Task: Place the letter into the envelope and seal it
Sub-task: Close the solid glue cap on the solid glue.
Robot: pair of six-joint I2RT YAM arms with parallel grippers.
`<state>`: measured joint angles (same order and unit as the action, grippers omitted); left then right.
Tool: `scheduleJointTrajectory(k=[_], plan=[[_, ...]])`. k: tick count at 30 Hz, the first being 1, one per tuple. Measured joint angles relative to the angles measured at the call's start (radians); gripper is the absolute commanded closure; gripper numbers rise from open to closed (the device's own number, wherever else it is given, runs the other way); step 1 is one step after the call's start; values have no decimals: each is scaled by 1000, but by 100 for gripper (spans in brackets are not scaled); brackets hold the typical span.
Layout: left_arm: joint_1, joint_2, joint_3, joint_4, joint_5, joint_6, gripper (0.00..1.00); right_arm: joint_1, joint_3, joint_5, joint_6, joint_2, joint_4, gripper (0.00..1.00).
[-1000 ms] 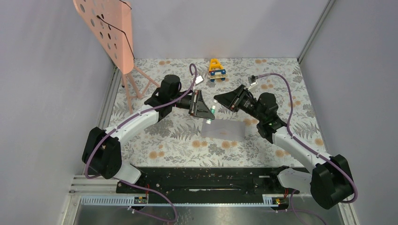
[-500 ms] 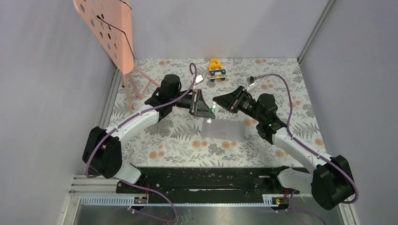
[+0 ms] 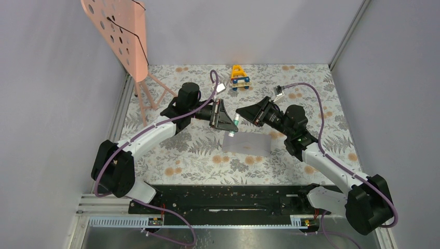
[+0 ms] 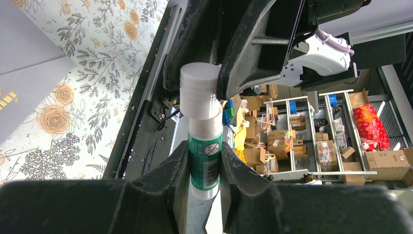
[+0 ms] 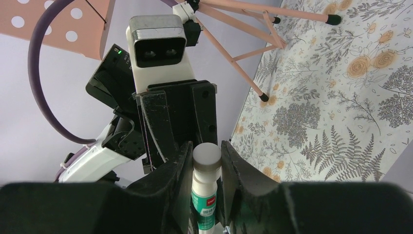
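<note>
L end effector [image 4: 204, 168]: clenched on the green-labelled body of the glue stick [image 4: 205, 146], 1 jaw pressed to each side.
R end effector [image 5: 207, 158]: clenched on the stick's white cap [image 4: 197, 78], opposite the L one; the 2 meet in mid-air.
envelope [image 3: 248, 143]: flat on the worktop [image 3: 181, 155], just in front of the 2 end effectors, touched by neither. Whether it holds the letter or is shut: can't tell.
step (judged): pulling the cap off so glue can go on the envelope; sealing not yet begun.
risk 1: barrel is round & smooth w/ a narrow hold, so a pull along its axis may slide it out of the L jaws instead of freeing the cap.
risk 2: cap seems to sit near the R finger ends; an off-axis tug could pop it loose & drop it.
risk 3: if the cap lets go suddenly, the arms jerk apart & the bare glue tip may smear the worktop or the envelope's face.
risk 4: a twist rather than a straight pull may only spin the stick in the grip.
nearby: toy car [image 3: 239, 77] at the far edge, well apart, no hazard.
</note>
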<state>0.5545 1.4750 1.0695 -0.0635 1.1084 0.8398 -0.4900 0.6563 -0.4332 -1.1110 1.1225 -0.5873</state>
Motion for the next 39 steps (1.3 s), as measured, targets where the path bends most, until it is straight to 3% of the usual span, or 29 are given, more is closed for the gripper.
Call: scheduleJointTrajectory(k=[39], plan=[[-9,0,0,-7,11,10,100,-2,1,-29,7,-7,-2,98]])
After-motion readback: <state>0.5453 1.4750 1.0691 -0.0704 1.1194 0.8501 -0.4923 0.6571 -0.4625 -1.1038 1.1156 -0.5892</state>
